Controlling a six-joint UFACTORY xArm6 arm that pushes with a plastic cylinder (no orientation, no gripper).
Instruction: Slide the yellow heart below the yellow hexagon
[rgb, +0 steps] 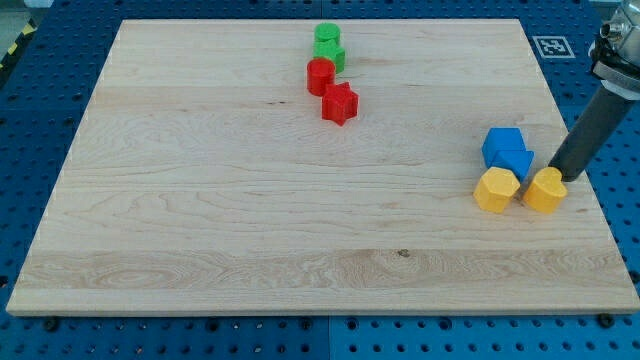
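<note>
The yellow heart (545, 191) lies near the board's right edge. The yellow hexagon (496, 190) sits just to its left, nearly touching it. My tip (563, 176) rests on the board at the heart's upper right edge, touching or almost touching it. The rod slants up to the view's right. Two blue blocks (506, 151) sit right above the yellow pair.
A green pair of blocks (328, 45), a red cylinder (321, 75) and a red star (340, 102) stand in a chain near the top middle. A marker tag (551, 46) is at the board's top right corner. The wooden board (250, 200) ends just right of the heart.
</note>
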